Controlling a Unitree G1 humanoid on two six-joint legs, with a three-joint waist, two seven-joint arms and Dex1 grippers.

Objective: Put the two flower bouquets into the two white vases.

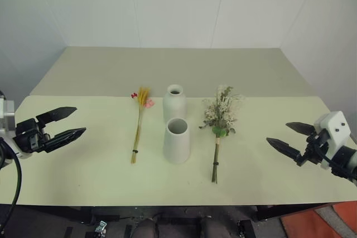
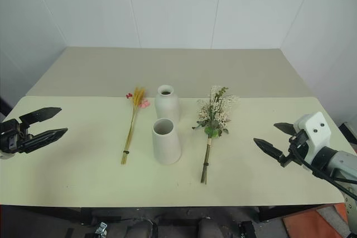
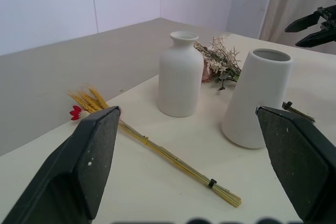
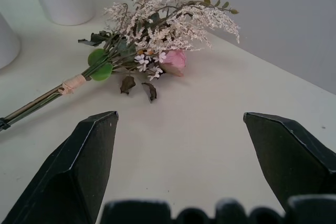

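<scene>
Slim bouquet (image 1: 139, 124) of yellow wheat-like stalks w/ small pink and red flowers lies flat on the counter (image 1: 78, 176), heads toward 12 o'clock, stem ends toward 6, just at 9 o'clock of the two vases and apart from them. Bottle-shaped vase (image 1: 174, 103), narrow neck, stands upright at counter centre. Cone vase (image 1: 177, 140), wide mouth, stands upright directly at 6 o'clock of the bottle-shaped vase, very close; contact betw. them cannot be told. Both vases are empty. Bushy bouquet (image 1: 220, 121) of dried white-green sprigs w/ a pink bloom (seen in rt wrist view) lies flat at 3 o'clock of the vases, heads toward 12, tied stems toward 6, not touching either vase.

Left end effector (image 1: 62, 123) hovers above the counter at 9 o'clock, well apart from the slim bouquet, fingers (image 3: 79, 166) spread wide, holding nothing, aimed toward the centre. Right end effector (image 2: 274, 139) hovers at 3 o'clock, well apart from the bushy bouquet, fingers (image 4: 84, 166) likewise spread wide and empty, aimed toward the centre.

Bkgd: plain white walls (image 1: 178, 4) behind the counter.
</scene>
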